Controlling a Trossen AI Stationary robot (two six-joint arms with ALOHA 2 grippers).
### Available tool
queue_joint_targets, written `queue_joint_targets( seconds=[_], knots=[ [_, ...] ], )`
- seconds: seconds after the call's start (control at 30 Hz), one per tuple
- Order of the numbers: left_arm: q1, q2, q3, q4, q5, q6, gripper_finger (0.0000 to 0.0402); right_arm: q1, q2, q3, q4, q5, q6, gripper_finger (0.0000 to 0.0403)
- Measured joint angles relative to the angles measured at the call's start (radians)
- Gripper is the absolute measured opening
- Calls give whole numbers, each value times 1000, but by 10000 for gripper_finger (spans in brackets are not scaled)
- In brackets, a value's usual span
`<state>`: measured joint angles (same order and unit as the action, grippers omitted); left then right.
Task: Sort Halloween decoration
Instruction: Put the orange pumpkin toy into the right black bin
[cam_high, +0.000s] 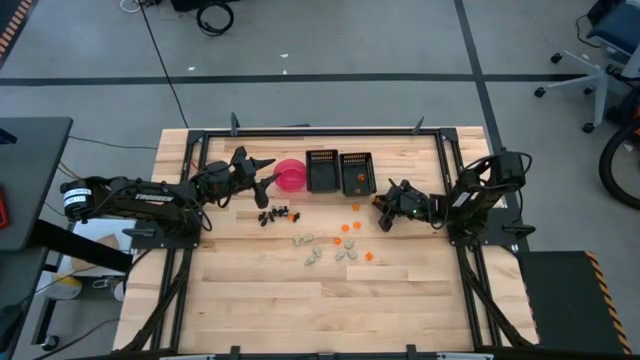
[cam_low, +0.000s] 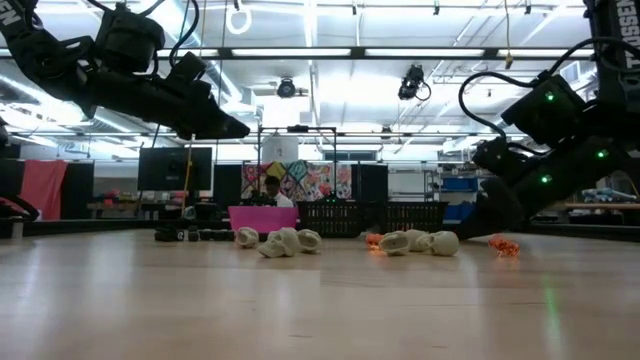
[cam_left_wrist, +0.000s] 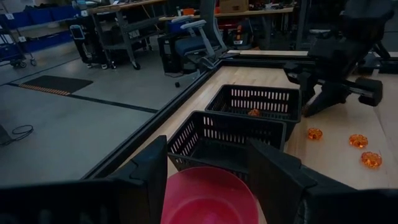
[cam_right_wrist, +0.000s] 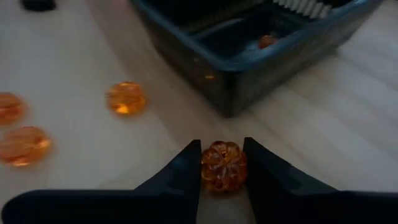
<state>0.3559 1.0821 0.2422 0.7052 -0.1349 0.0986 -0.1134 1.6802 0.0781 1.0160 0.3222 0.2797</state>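
Observation:
My right gripper (cam_right_wrist: 222, 149) (cam_high: 383, 212) is low over the table, near the right black tray (cam_high: 356, 172), and is shut on a bright orange pumpkin piece (cam_right_wrist: 224, 167). Three more orange pieces (cam_right_wrist: 125, 98) lie on the wood nearby, and one lies in the right tray (cam_right_wrist: 267, 42). My left gripper (cam_left_wrist: 211, 165) (cam_high: 262, 176) is open and empty above the pink bowl (cam_left_wrist: 208, 196). Dark pieces (cam_high: 276, 214) and pale pieces (cam_high: 325, 250) lie on the table. My right gripper pinches the orange pumpkin piece by its two opposite sides (cam_right_wrist: 208, 167) between its two fingertips. The fingers come from the table's right side, slanting down. I cannot tell whether the piece is clear of the wood.
The left black tray (cam_high: 322, 170) stands between the bowl and the right tray, near the table's far edge. Loose orange pieces (cam_high: 350, 230) lie between my right gripper and the pale pieces. The near half of the table is bare wood (cam_high: 330, 310).

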Motion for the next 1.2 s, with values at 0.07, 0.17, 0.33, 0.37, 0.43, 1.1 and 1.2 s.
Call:
queue_joint_targets(
  seconds=[0.07, 0.17, 0.33, 0.37, 0.43, 1.1, 1.2],
  knots=[
    [0, 0, 0, 0, 0, 0, 189, 9, 0, 14, -2, -48, 1, 113],
    [0, 0, 0, 0, 0, 0, 189, 20, 1, 43, -9, -125, 2, 113],
    [0, 0, 0, 0, 0, 0, 189, 24, 5, 108, -21, -306, -1, 113],
    [0, 0, 0, 0, 0, 0, 189, 25, 5, 123, -17, -321, -9, 113],
    [0, 0, 0, 0, 0, 0, 189, 24, 4, 155, -13, -328, -32, 113],
    [0, 0, 0, 0, 0, 0, 189, 43, 3, 281, -9, 171, -298, 113],
    [0, 0, 0, 0, 0, 0, 189, 20, 2, 281, -9, 201, -262, 113]
  ],
)
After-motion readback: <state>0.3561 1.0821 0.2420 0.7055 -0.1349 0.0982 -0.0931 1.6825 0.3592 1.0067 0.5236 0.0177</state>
